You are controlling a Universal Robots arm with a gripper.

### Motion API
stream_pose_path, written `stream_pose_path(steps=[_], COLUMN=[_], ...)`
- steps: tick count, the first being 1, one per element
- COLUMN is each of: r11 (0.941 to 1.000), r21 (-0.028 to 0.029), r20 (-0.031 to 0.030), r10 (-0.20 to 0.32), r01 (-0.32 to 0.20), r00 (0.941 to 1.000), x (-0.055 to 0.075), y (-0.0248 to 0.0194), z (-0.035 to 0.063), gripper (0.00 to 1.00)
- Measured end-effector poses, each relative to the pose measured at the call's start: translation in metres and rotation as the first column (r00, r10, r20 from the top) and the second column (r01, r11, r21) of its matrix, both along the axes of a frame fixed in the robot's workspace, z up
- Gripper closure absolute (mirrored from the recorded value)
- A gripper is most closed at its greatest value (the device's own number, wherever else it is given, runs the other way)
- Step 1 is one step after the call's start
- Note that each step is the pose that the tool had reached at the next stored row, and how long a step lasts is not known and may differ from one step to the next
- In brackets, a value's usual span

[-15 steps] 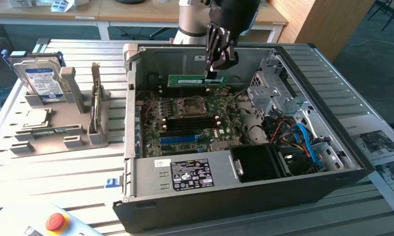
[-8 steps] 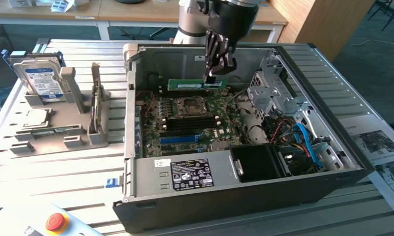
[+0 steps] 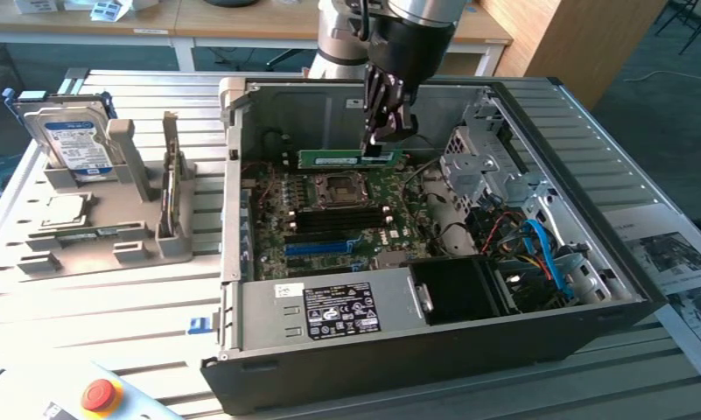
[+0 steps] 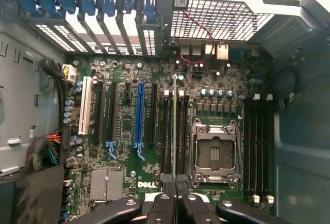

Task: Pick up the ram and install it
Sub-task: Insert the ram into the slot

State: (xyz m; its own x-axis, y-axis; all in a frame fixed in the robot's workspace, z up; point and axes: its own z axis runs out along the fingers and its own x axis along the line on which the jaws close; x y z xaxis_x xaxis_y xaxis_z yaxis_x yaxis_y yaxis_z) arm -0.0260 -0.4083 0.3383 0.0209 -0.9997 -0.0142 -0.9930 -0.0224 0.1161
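The ram (image 3: 347, 158) is a thin green stick held on its long edge inside the open computer case (image 3: 239, 289). My gripper (image 3: 383, 143) reaches down from above and is shut on one end of it. In the wrist view the ram (image 4: 174, 126) appears edge-on as a narrow line running away from my gripper (image 4: 175, 184). It lies along the black memory slots (image 4: 181, 131) beside the CPU socket (image 4: 215, 153). Whether the stick touches a slot cannot be told.
A blue slot (image 4: 139, 115) and a white slot (image 4: 84, 105) lie further along the board. The power supply (image 3: 326, 311) and cables (image 3: 537, 254) fill the case's near side. On the exterior view's left, a grey fixture (image 3: 116, 254) holds a hard drive (image 3: 76, 144) and an upright card (image 3: 169, 175). A red button (image 3: 99, 394) sits at the front.
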Motion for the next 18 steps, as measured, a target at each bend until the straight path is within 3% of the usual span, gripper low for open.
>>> stream_pose_path(steps=[4, 9, 12, 16, 18], r11=[1.0, 1.0, 1.0, 1.0, 1.0], r21=[0.0, 0.0001, 0.0002, 0.0001, 0.0002], r20=[0.0008, 0.0203, 0.023, 0.0344, 0.0355], r10=[0.0, 0.0, 0.0, 0.0, 0.001], r01=[0.0, 0.0, 0.0, 0.0, -0.001], r00=[1.0, 0.9998, 0.9997, 0.9994, 0.9994], x=[0.0, -0.0006, -0.0007, -0.0015, -0.0015], y=[0.0, 0.0, 0.0, 0.0, 0.0], z=[0.0, -0.0003, -0.0003, -0.0003, -0.0004], gripper=[0.88, 0.88, 0.88, 0.88, 0.88])
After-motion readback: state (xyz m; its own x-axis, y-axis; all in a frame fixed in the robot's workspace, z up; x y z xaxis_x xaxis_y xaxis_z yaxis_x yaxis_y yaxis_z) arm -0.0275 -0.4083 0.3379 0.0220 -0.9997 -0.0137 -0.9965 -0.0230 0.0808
